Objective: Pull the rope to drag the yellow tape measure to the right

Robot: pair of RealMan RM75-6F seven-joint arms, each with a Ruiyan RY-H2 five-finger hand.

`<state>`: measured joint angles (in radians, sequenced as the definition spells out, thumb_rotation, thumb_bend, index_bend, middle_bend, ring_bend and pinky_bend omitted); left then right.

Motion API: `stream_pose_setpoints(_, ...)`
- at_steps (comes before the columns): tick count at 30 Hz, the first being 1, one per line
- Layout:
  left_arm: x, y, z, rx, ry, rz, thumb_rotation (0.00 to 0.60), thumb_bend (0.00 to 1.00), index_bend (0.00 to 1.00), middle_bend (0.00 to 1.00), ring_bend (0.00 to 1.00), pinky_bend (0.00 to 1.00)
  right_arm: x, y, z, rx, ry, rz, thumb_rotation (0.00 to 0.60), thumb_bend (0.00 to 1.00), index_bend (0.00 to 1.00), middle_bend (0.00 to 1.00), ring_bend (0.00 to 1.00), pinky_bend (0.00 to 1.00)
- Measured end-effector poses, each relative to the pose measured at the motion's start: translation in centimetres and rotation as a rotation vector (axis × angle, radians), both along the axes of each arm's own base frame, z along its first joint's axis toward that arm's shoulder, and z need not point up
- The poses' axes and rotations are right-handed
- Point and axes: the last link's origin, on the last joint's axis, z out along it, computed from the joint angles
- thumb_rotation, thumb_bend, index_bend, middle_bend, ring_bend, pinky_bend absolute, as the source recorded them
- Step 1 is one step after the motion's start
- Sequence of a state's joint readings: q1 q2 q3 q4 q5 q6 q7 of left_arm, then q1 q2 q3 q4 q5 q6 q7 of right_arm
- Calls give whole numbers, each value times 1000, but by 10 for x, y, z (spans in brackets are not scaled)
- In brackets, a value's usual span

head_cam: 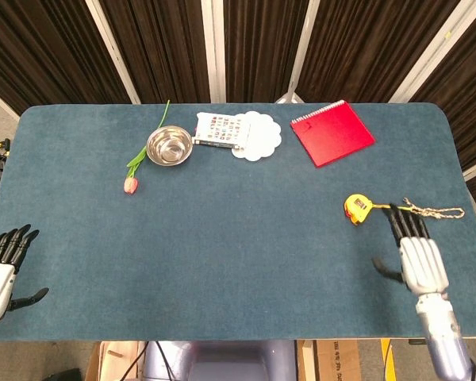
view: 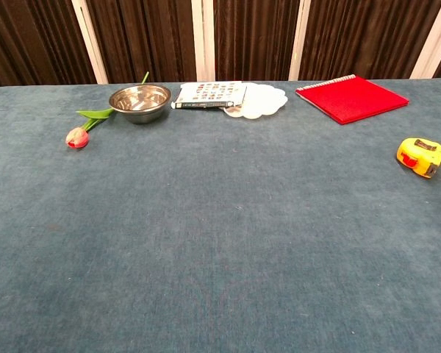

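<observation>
The yellow tape measure (head_cam: pixel 357 208) lies on the blue table (head_cam: pixel 246 238) toward the right; the chest view shows the same tape measure (view: pixel 420 155) near its right edge. Its yellow tape runs right into a braided rope (head_cam: pixel 435 212) that lies slack on the cloth. My right hand (head_cam: pixel 416 258) hovers open just in front of the tape and rope, fingers spread and pointing away from me, holding nothing. My left hand (head_cam: pixel 1 266) is open at the table's near left corner. Neither hand shows in the chest view.
A red notebook (head_cam: pixel 332 132) lies at the back right. A white doily (head_cam: pixel 258 135) with a book (head_cam: pixel 220 130), a steel bowl (head_cam: pixel 169 145) and a pink tulip (head_cam: pixel 132 182) sit at the back left. The table's right edge is close to the rope's end.
</observation>
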<state>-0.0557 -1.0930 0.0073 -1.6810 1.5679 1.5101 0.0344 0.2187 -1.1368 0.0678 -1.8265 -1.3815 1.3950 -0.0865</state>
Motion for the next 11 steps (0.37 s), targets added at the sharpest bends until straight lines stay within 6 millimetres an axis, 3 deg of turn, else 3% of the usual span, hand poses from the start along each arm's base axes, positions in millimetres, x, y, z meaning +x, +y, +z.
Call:
stream_pose_setpoints(6, 0, 0, -1, -3, 8, -8, 600, 0, 0, 0, 0, 0, -7, 38, -1, -4, 12, 22, 600, 308, 0, 0, 0, 0)
stream_pose_setpoints(11, 0, -1, -1, 2, 12, -10, 600, 0, 0, 0, 0, 0, -17, 48, 0, -33, 26, 13, 600, 309, 0, 0, 0, 0)
